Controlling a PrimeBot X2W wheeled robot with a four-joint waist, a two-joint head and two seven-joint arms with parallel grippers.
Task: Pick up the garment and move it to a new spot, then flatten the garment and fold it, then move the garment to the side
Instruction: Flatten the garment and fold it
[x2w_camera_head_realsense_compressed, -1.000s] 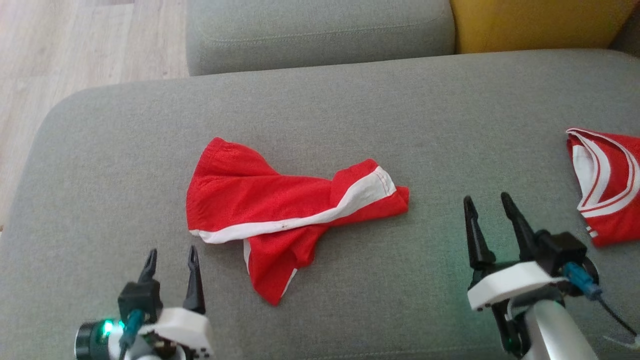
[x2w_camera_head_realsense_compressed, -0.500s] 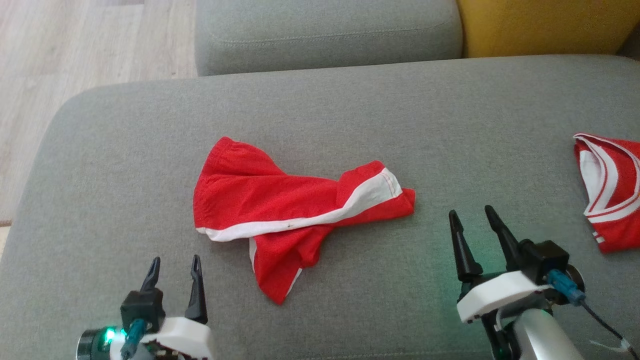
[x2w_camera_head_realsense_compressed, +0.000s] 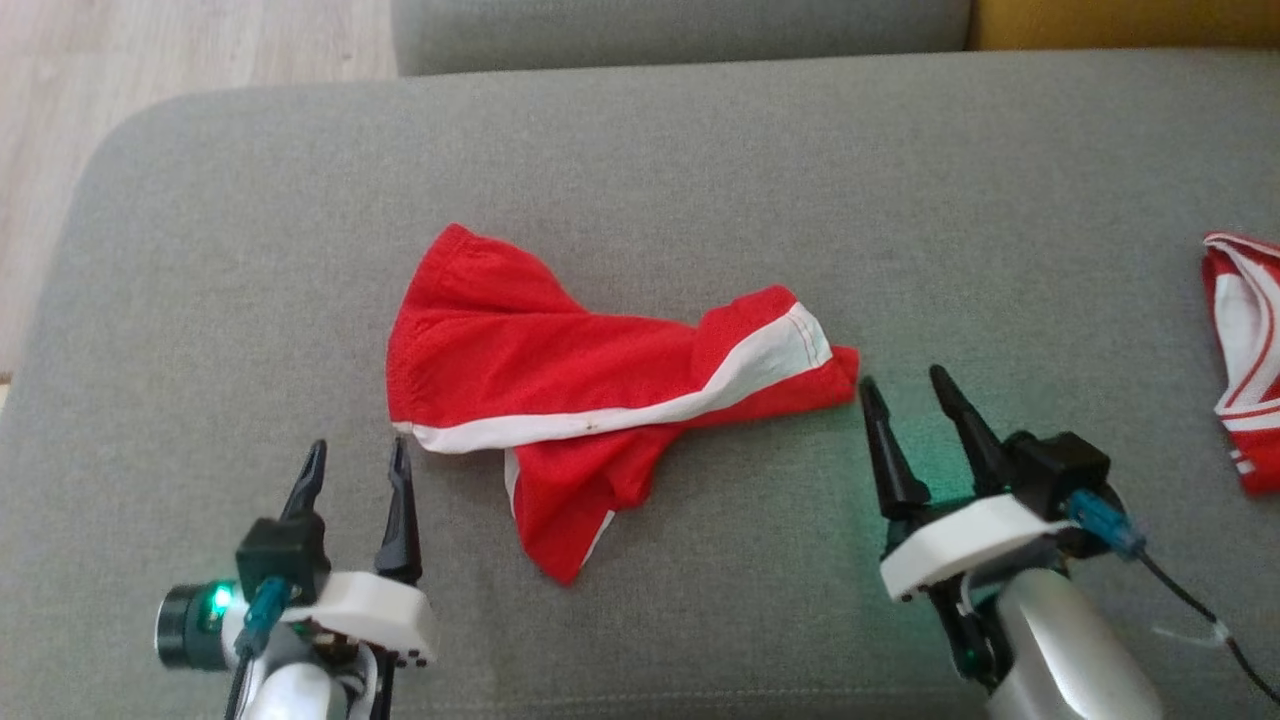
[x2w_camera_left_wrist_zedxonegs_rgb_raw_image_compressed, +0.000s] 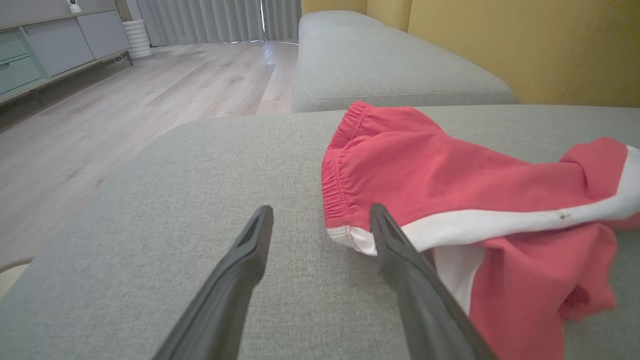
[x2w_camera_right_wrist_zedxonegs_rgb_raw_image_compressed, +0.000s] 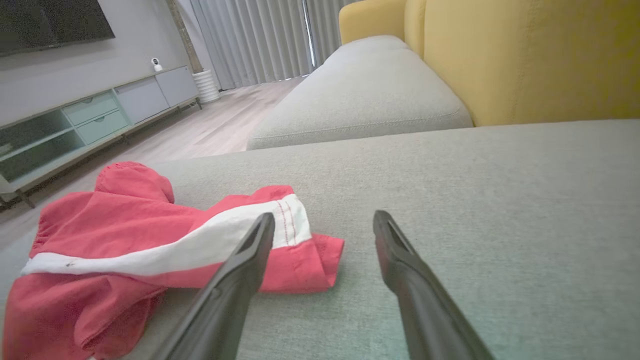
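1. My left hand (x2w_camera_head_realsense_compressed: 359, 443) has its two fingers apart and holds nothing. It points up the head view, low over the grey sofa cushion (x2w_camera_head_realsense_compressed: 700, 180).
2. Its inner fingertip sits just beside the near-left corner of the red shorts (x2w_camera_head_realsense_compressed: 530, 370), where the white stripe meets the gathered waistband. From the left wrist view I cannot tell whether that finger touches the cloth.
3. My right hand (x2w_camera_head_realsense_compressed: 903, 376) is also spread wide and empty, and it leans a little to the left.
4. Its left fingertip is just beside the far-right end of the shorts, at the stitched hem of one leg. In the right wrist view that finger crosses in front of the hem, so I cannot tell whether it touches.
5. The shorts lie crumpled in the middle of the cushion, between the two hands. The waistband is on the left, a white stripe runs along the length, and the other leg is bunched and points toward me.
6. A second red-and-white garment (x2w_camera_head_realsense_compressed: 1245, 380) lies at the right edge of the cushion, well apart from the shorts.
7. Beyond the cushion there is another grey seat (x2w_camera_right_wrist_zedxonegs_rgb_raw_image_compressed: 360, 100) against a yellow backrest (x2w_camera_right_wrist_zedxonegs_rgb_raw_image_compressed: 525, 60).
8. Pale wooden floor (x2w_camera_head_realsense_compressed: 200, 40) lies to the left. In the right wrist view a low cabinet (x2w_camera_right_wrist_zedxonegs_rgb_raw_image_compressed: 100, 110) stands along the wall.
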